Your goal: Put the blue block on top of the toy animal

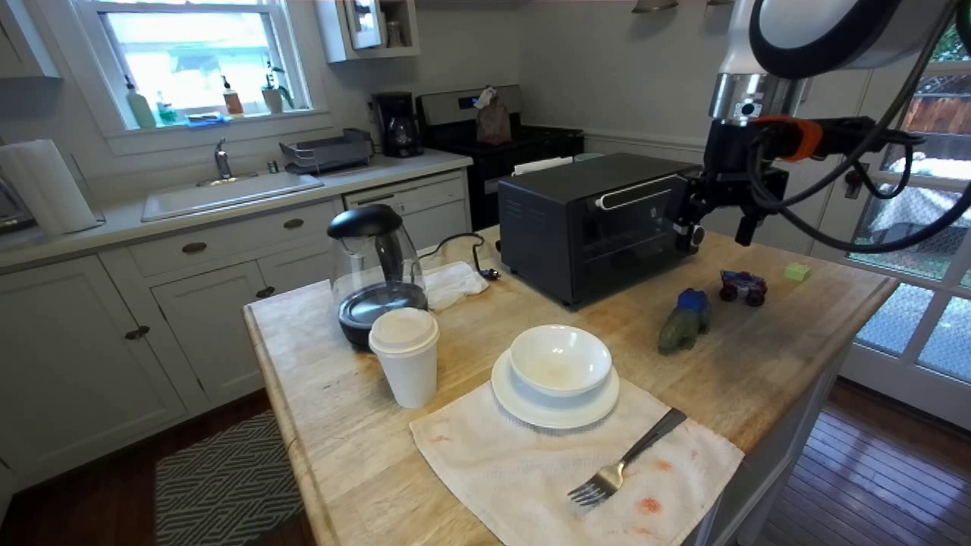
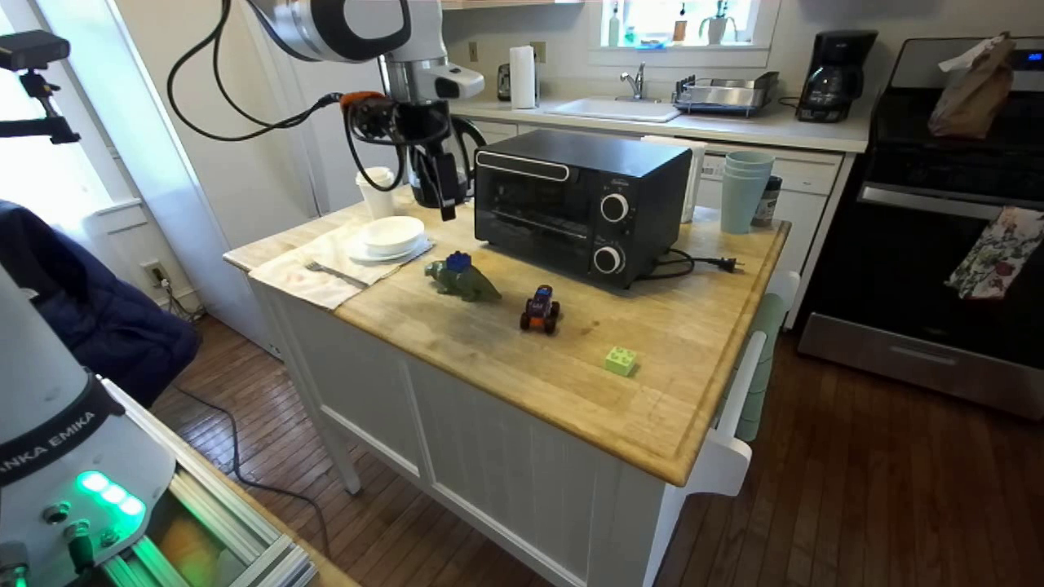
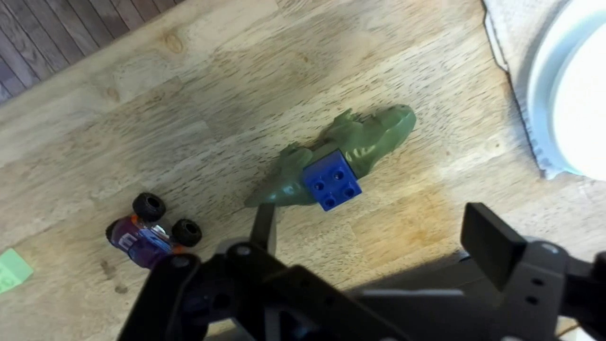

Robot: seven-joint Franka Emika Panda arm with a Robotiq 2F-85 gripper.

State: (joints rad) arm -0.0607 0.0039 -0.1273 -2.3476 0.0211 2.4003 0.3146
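Note:
The blue block [image 3: 331, 181] rests on the back of the green toy animal [image 3: 378, 135], turned askew and overhanging one side. In both exterior views the blue block [image 1: 692, 300] [image 2: 458, 261] sits atop the toy animal [image 1: 677, 334] [image 2: 469, 285], which stands on the wooden table. My gripper [image 3: 374, 220] is open, its fingers wide apart with nothing between them. Raised well above the table, the gripper [image 1: 717, 233] hangs in front of the toaster oven, clear of both block and animal.
Beside the animal stands a toy truck [image 2: 540, 310], with a light green block [image 2: 621, 360] farther along. A black toaster oven [image 2: 571, 208] is close to the arm. A white bowl [image 1: 561, 360] on a plate, a fork [image 1: 626, 459], a paper cup [image 1: 407, 360] and a kettle [image 1: 379, 273] share the table.

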